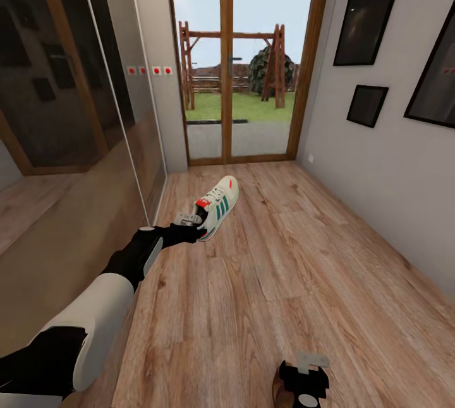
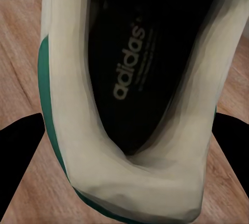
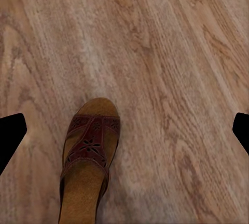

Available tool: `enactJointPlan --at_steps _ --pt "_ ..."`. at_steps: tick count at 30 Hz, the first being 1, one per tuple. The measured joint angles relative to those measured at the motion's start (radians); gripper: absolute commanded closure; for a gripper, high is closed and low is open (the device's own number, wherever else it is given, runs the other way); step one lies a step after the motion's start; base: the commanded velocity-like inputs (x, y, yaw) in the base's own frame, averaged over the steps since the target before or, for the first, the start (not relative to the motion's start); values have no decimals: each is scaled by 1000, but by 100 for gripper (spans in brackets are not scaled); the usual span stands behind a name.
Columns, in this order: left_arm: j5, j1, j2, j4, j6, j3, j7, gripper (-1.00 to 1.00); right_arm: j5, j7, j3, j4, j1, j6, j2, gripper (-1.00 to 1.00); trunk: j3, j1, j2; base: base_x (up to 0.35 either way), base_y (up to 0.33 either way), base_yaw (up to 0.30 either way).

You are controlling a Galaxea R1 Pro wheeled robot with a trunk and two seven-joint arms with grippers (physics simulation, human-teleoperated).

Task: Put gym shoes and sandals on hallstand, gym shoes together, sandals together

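so left gripper [image 1: 197, 223] holds a gym shoe [image 1: 218, 204] by the heel above the corridor floor [image 1: 284, 256], near the mirrored wardrobe [image 1: 76, 143]. left wrist view looks into the shoe opening [image 2: 129, 78], fingers either side of it. right gripper [image 1: 304, 378] hangs low with fingers wide, a sandal [image 3: 88, 161] lying flat on the planks between them.

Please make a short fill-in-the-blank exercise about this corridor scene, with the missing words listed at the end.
1. The left gripper is at the heel of a white ____ with green stripes.
2. The insole of the shoe reads ____.
3. Below the right gripper, a brown ____ lies on the floor.
4. At the corridor's end stands a glass ____ with a wooden frame.

Missing words: shoe; adidas; sandal; door
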Motion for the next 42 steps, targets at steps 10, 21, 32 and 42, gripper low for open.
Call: enactJointPlan --at_steps 10,21,32,42 --pt "1 0 10 0 0 -1 0 100 0 0 0 0 0 0 0 -100 0 0 0 -8 8 0" --pt "2 0 11 0 -1 -1 -1 100 0 0 0 0 0 0 0 -100 0 0 0 0 0 0" --pt "1 -16 7 -1 19 1 3 100 0 -1 0 -3 0 1 0 -100 0 0 0 0 0 0" --pt "3 -116 -5 -6 112 2 4 100 -1 -1 -2 -4 0 5 0 -100 0 0 0 0 0 0"
